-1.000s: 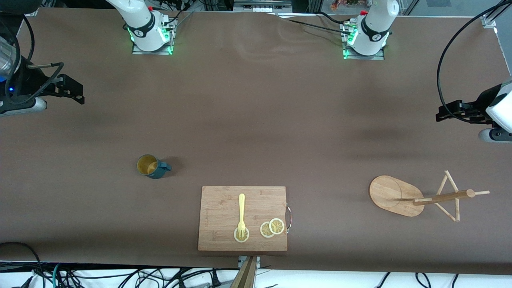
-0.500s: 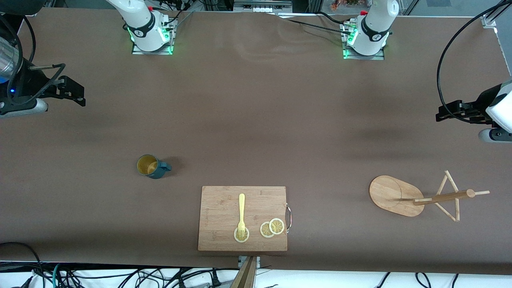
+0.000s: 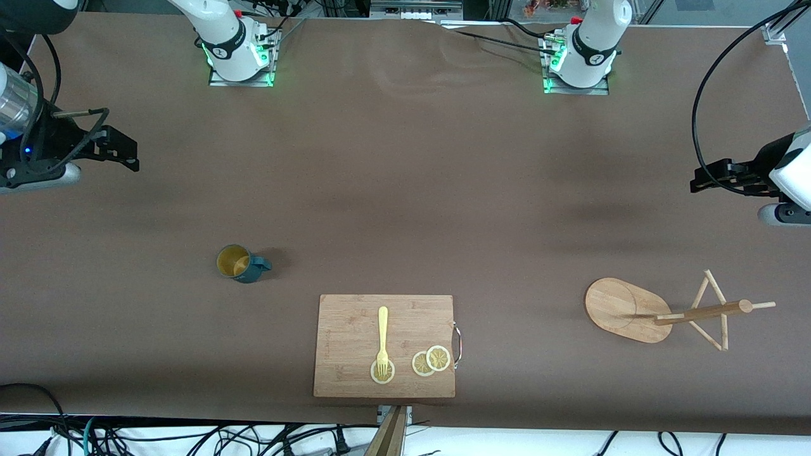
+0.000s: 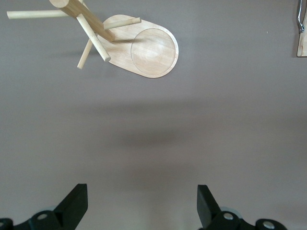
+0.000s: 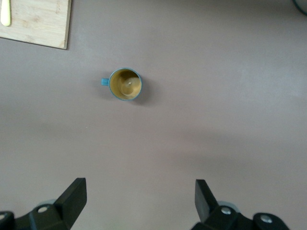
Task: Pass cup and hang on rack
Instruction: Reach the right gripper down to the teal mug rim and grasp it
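Observation:
The dark teal cup (image 3: 241,263) with a yellow-ochre inside stands upright on the brown table toward the right arm's end, handle pointing toward the cutting board's side. It also shows in the right wrist view (image 5: 125,85). The wooden rack (image 3: 659,311) stands toward the left arm's end; its base, pole and pegs show in the left wrist view (image 4: 144,50). My right gripper (image 3: 123,152) is open and empty, high over bare table at the right arm's end; it also shows in the right wrist view (image 5: 140,201). My left gripper (image 3: 704,177) is open and empty, high over the left arm's end; it also shows in the left wrist view (image 4: 142,203).
A rectangular wooden cutting board (image 3: 342,342) lies near the front edge, between cup and rack, with a yellow fork (image 3: 382,342) and lemon slices (image 3: 431,361) on it. Its corner shows in the right wrist view (image 5: 38,21). Cables hang by the table's ends.
My right gripper has drifted a little toward the table's middle and toward the cup. The left arm, cup and rack have not moved.

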`<state>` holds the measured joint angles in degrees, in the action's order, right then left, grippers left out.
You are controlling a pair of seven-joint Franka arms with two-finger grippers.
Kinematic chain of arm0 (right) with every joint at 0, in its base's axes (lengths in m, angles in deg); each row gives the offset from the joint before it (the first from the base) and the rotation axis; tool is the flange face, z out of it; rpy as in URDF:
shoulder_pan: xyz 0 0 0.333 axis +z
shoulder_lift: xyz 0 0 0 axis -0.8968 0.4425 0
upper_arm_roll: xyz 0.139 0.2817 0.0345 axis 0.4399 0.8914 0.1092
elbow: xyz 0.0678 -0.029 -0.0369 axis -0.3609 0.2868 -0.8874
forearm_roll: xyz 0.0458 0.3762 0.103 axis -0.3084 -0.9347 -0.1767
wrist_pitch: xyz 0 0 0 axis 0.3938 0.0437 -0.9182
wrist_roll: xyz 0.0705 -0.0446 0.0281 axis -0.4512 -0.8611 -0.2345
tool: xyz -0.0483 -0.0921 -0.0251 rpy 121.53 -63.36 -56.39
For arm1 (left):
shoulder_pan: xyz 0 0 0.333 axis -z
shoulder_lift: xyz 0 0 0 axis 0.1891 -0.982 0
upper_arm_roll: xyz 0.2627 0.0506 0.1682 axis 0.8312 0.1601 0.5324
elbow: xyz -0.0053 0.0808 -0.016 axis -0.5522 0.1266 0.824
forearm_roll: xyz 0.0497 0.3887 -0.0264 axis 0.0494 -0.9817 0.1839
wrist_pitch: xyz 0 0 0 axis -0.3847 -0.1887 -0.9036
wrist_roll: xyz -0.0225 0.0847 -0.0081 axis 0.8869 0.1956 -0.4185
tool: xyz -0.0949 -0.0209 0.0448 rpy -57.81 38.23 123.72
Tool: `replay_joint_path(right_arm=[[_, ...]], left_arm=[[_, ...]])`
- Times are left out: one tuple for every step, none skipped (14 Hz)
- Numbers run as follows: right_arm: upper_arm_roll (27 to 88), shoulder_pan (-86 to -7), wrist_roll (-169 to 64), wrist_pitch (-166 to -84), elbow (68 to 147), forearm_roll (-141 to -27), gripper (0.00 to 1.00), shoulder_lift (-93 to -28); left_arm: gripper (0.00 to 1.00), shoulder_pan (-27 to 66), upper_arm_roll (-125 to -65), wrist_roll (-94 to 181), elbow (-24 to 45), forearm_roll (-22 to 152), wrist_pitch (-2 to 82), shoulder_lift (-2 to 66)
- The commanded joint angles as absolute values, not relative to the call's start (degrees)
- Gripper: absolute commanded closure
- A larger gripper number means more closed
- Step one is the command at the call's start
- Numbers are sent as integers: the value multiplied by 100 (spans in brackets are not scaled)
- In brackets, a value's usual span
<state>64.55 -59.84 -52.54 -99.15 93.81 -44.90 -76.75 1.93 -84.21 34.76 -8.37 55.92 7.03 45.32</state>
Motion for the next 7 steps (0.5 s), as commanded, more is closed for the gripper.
replay_joint_path(right_arm=[[6515,-5978,-5294,-9936,9426,-4491,0,-7242],[6515,-5969,-5286,-9875,9426,-4499,0,-6865],[6507,-5995,-5338,-9935,9444,-4508,0,-6722],[6507,-6030,-5338,-10075,9435,-4577,0,-6660],[6507,-6005,-5338,-10346,9444,-4604,0,-6459],[6507,-5978,-5338,-10697,9548,-4613,0,-6292],[6507,-5943,-5330,-11083,9758,-4613,0,-6159]], left_arm=[[0,202,-8407,3502,-1056,5683,545,4438],[0,202,-8407,3502,-1056,5683,545,4438],[0,202,-8407,3502,-1056,5683,545,4438],[0,202,-8407,3502,-1056,5683,545,4438],[0,202,-8407,3502,-1056,5683,545,4438],[0,202,-8398,3502,-1056,5683,545,4438],[0,202,-8407,3502,-1056,5683,545,4438]])
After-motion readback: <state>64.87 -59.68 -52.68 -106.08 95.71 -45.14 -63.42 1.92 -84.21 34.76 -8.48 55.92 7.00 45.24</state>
